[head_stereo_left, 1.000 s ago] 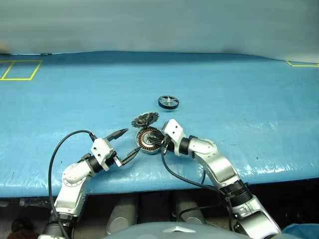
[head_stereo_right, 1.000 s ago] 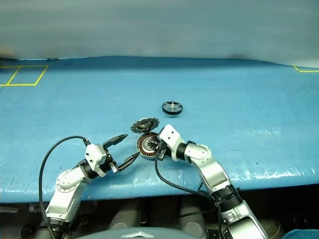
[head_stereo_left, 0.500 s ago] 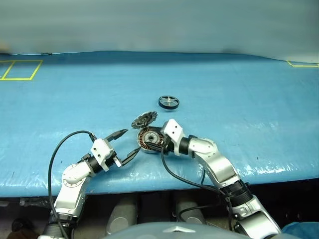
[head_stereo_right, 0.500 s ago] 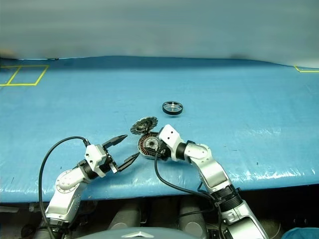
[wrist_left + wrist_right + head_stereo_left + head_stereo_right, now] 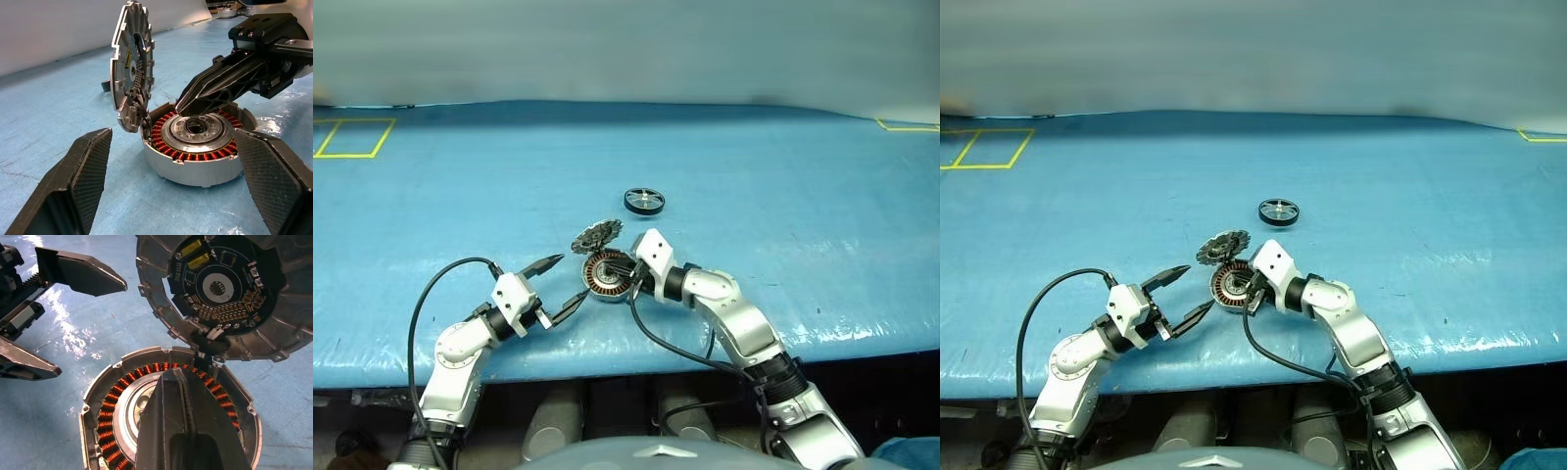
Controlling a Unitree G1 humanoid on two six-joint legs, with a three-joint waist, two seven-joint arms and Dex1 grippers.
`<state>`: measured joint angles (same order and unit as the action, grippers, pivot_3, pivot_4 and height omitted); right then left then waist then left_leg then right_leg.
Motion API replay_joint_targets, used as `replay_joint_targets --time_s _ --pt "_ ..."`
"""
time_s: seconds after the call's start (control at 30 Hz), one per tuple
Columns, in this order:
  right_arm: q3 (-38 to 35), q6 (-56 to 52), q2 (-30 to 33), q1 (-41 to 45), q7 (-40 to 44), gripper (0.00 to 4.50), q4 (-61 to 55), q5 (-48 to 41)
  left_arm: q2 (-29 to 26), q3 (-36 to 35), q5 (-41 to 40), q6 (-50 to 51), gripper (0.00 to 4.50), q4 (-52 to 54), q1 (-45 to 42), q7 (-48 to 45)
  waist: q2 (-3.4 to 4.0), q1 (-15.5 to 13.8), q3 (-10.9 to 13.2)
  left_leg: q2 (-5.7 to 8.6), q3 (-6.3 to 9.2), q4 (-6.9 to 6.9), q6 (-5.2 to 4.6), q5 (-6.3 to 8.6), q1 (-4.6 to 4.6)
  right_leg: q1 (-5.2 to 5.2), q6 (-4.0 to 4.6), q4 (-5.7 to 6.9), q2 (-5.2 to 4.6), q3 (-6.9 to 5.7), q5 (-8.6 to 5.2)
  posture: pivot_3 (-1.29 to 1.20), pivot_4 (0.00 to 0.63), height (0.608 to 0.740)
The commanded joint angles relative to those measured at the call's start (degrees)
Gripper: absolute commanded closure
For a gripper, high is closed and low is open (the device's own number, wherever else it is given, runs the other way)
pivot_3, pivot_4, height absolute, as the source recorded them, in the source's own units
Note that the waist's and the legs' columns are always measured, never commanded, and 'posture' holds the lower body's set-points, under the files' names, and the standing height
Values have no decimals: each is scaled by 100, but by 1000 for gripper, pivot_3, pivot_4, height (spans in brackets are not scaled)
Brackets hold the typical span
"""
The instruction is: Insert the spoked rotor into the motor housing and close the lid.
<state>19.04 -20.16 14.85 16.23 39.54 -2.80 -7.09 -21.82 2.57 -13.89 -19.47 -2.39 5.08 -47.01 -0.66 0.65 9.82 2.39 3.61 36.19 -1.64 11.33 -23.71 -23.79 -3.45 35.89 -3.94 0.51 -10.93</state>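
Right pincer (image 5: 625, 277) closed over motor housing (image 5: 604, 275)

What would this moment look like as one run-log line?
silver motor housing with copper windings: lid raised | black-rimmed spoked rotor: outside | right gripper: shut over housing | left gripper: open

Copper-orange windings ring the silver motor housing (image 5: 195, 147); the black-rimmed spoked rotor (image 5: 644, 201) lies on blue sheeting (image 5: 783, 186).

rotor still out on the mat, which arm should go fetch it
Right, probably. The spoked rotor lies beyond the motor housing, toward that side. The right gripper is shut over the housing; the left gripper waits open on the housing's other side.
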Motion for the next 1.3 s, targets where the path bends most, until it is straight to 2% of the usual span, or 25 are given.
replay_joint_targets --time_s 0.03,0.3,0.47,1.0,1.3 --pt "-83 72 -74 110 -55 4476 6 -12 -10 -52 9 -139 254 21 23 63 0 0 0 0 0 0 0 0 0 0 0 0 0 0 0 0 150 740" --pt "354 -30 162 94 -87 4476 214 523 -32 -63 16 -161 254 31 49 114 3 0 -6 0 -2 -1 0 0 11 2 0 0 0 0 0 0 150 740" --pt "360 -88 169 75 -232 4476 203 655 -39 -66 26 -162 254 33 58 117 3 0 -23 -1 -1 -1 1 0 19 2 0 0 -1 0 -1 0 150 740" --pt "655 -360 686 -257 -178 4476 -465 1128 -21 -44 22 -155 254 7 56 115 1 -12 -33 1 0 0 1 1 19 2 -1 -1 -13 -2 -1 0 150 740" --pt "420 -412 668 -238 -239 4476 -907 1042 -1 -14 40 -165 254 -22 36 109 -1 -12 -37 1 1 0 1 1 18 0 -1 -3 -23 -4 -2 0 150 740"
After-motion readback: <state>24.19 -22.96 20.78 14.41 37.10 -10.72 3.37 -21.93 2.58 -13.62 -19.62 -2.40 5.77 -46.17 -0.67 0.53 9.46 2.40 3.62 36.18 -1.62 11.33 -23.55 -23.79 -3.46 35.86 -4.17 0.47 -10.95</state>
